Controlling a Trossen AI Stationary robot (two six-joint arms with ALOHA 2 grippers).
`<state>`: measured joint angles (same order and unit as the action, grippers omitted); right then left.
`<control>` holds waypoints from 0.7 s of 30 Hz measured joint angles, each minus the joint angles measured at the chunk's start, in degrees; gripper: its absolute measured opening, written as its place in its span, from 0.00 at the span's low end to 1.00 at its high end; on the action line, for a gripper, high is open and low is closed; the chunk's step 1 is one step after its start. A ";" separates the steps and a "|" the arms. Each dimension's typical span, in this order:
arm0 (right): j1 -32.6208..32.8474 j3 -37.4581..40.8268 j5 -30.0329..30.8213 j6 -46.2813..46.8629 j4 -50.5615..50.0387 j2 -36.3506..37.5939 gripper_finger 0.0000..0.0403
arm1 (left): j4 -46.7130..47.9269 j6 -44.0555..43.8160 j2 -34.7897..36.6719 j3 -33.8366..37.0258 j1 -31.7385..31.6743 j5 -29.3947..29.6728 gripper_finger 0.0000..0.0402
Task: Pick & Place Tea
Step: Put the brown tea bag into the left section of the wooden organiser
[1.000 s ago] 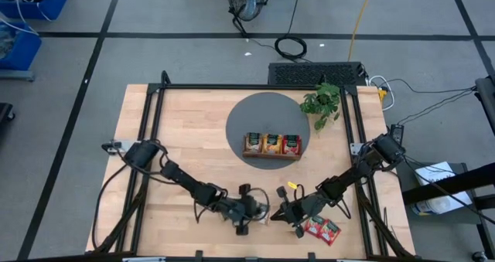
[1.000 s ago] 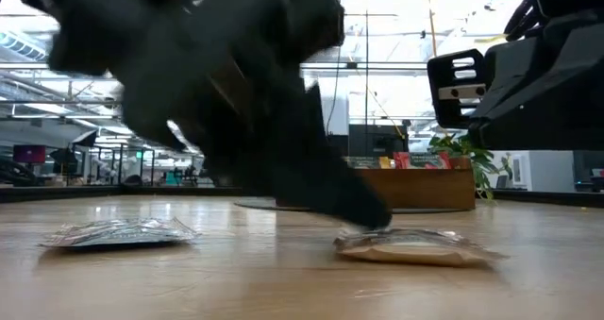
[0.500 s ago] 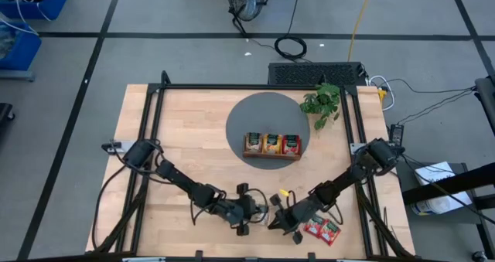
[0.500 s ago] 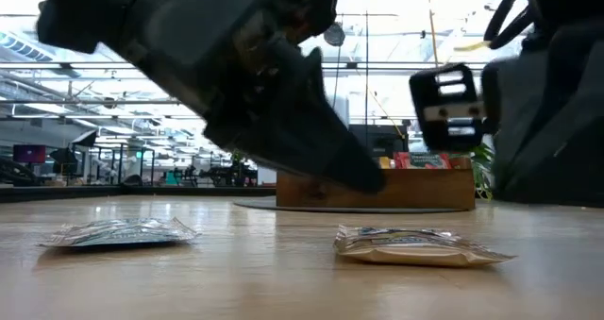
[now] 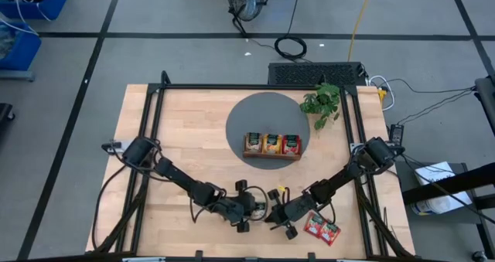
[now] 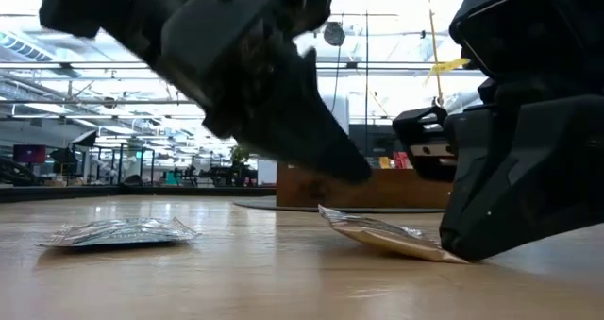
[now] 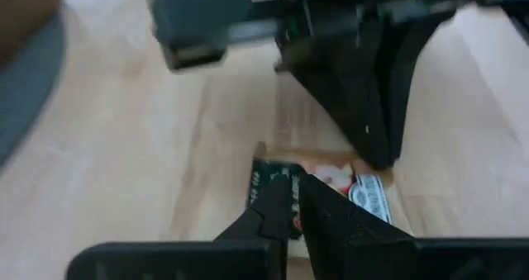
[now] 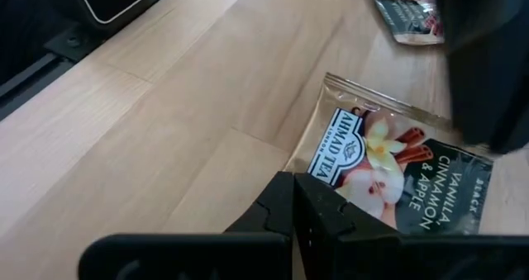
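- Spare sachet (image 6: 118, 232): lies flat on the surface (image 6: 236, 273), far left in the low view, well apart from both claws. Unchanged over the last second.
- Left claw (image 7: 291, 204): narrow, fingers almost together, nothing between them. A second ago its tip rested on the working sachet. It has since lifted clear and now hangs just above that sachet's raised edge.
- Working sachet (image 8: 388, 177): vanilla, cinnamon and apple label, on the near part of the surface between the two claws. It lay flat half a second ago. It now sits tilted, with the edge toward the left claw raised and the opposite edge down at the right claw.
- Right claw (image 8: 295, 199): closed tight, gripping nothing. It has come down to meet the sachet, and its tip now bears on the sachet's low edge, which appears to be what tips the packet up.
- Red sachets (image 5: 321, 229): a small group on the surface just right of the right claw, not moved.
- Tray (image 5: 271, 145): on the grey mat (image 5: 247, 115) beyond the claws, sachets standing in all three compartments. The working sachet is well apart from it.
- Reading for the task: no grasp is made yet. The tilt presents a free edge, so the left claw would likely need to open and pinch that edge before any carry to the tray.
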<state>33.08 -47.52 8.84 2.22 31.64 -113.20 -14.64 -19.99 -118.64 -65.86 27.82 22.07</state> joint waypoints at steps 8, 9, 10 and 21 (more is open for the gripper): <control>-0.15 0.94 -1.40 0.79 -0.84 -0.01 0.00 | 11.17 -5.71 7.63 -0.05 0.30 5.88 0.10; -0.17 1.09 -1.40 1.18 -0.87 -0.01 0.00 | 11.96 -8.05 7.75 -0.11 0.39 6.40 0.11; -0.31 1.22 -1.38 1.55 -0.95 -0.03 0.00 | 13.44 -10.06 7.81 -0.10 0.52 6.60 0.13; -0.45 1.40 -1.60 1.66 -0.43 -0.12 0.00 | 19.91 -22.07 7.22 -0.02 0.20 3.19 0.55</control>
<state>32.63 -46.13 7.25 3.88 31.21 -113.32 5.27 -42.06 -111.42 -65.89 28.02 25.26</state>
